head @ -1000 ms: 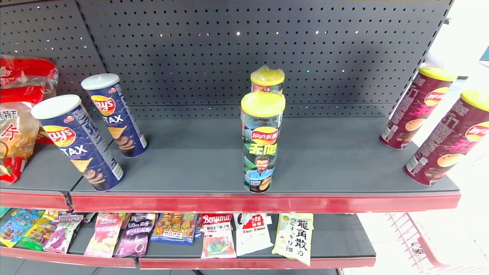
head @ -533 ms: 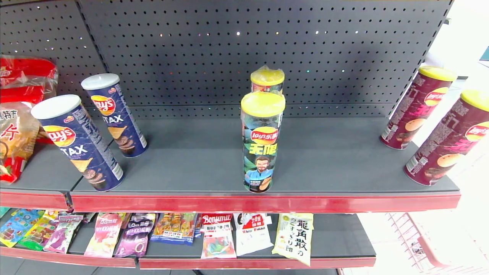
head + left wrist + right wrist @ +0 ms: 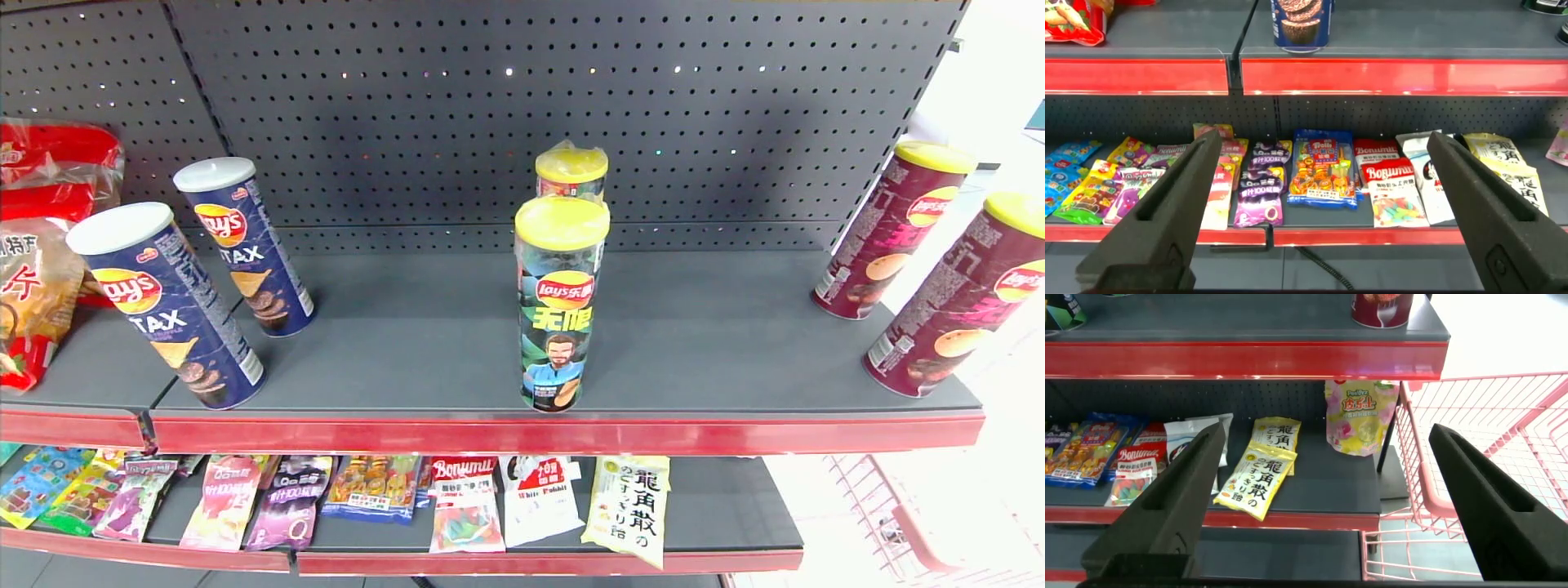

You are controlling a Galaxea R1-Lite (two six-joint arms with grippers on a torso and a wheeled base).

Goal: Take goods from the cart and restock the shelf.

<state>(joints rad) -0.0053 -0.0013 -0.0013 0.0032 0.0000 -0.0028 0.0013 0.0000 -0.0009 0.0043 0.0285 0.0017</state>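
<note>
Cart [image 3: 1490,449], pink wire, is seen at the right end of the shelving, low down, just beside the lower shelf [image 3: 1290,516].

R claw [image 3: 1327,429] is held in front of that lower shelf. Its fingers are spread wide and nothing is gripped btwn them. Yellow packets [image 3: 1264,469] are propped up on the shelf beyond it, and a pink packet [image 3: 1360,412] is seen nearer the cart.

L claw [image 3: 1324,136] is held further left at the same level, likewise spread wide w/ nothing held. A row of candy packets [image 3: 1319,175] is laid out behind it.

Top shelf [image 3: 571,433], grey deck w/ a red front edge, is stocked w/ upright chip cans in 3 groups, well apart:
- 2 blue cans w/ white lids at the left, one at the front edge [image 3: 167,314], one further back [image 3: 245,245].
- A green can w/ a yellow lid [image 3: 559,310] at the front centre, w/ a second yellow-lidded can [image 3: 571,171] right behind it, mostly hidden.
- 2 maroon cans w/ yellow lids at the right end, one near the front [image 3: 951,306], one behind [image 3: 894,233].

Snack bags [image 3: 33,278] are stacked at the far left of the top shelf, beside the blue cans. A grey pegboard panel [image 3: 490,106] is fixed behind the top shelf.
</note>
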